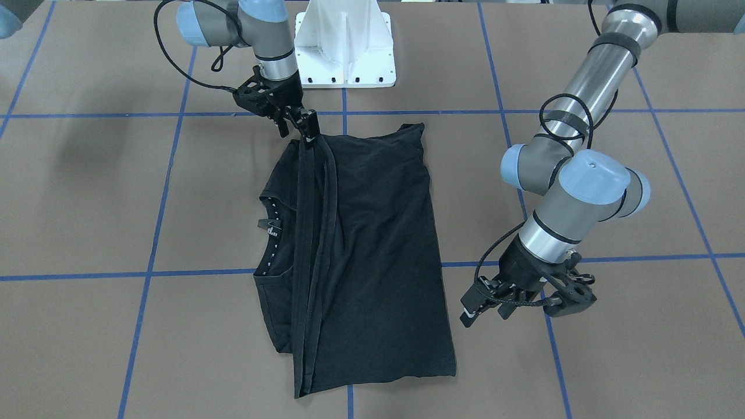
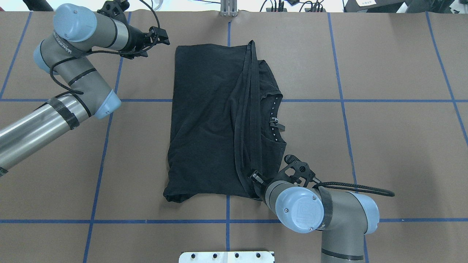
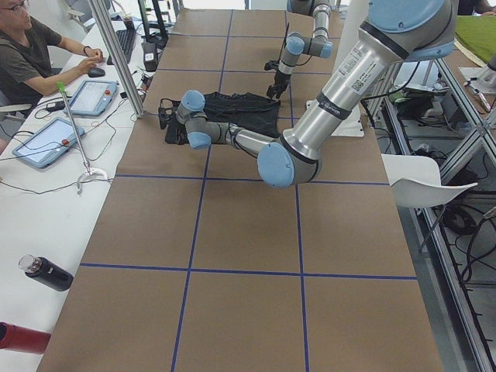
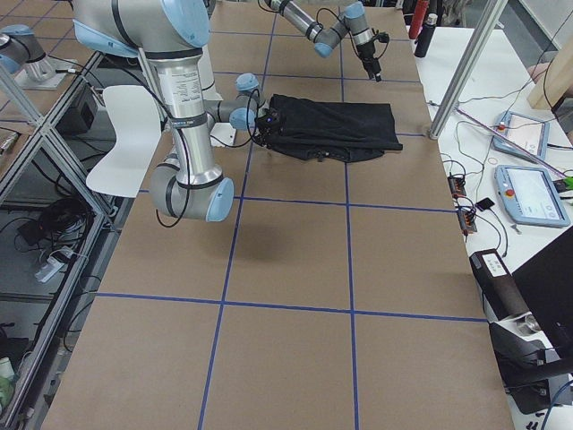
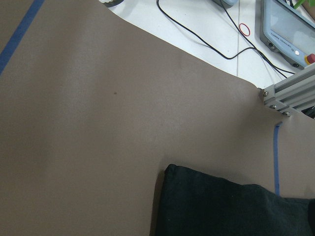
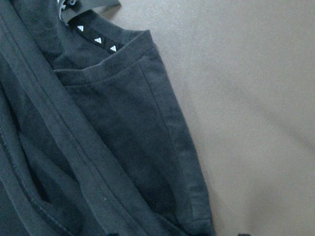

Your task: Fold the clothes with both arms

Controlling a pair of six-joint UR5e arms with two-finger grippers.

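The black T-shirt [image 1: 378, 233] [image 2: 204, 120] lies folded over on the brown table, with its hem band running as a long strip across the middle. Beside that strip the collar [image 2: 274, 120] [image 6: 96, 39] with small white marks peeks out. My right gripper [image 1: 308, 137] [image 2: 256, 179] is open just above the hem corner at the robot-side end of the shirt. Off the far corner, my left gripper [image 1: 486, 314] [image 2: 162, 35] hovers over bare table, open and holding nothing. The left wrist view shows mostly bare table and that shirt corner [image 5: 231, 206]. A row of small logos is visible inside the collar.
The white pedestal [image 1: 344, 43] stands just behind the shirt on the robot's side. Blue tape lines [image 2: 226, 221] grid the table. A person [image 3: 31, 54] sits at a side desk with tablets [image 3: 46, 139]. An aluminium post [image 3: 116, 58] rises at the table edge.
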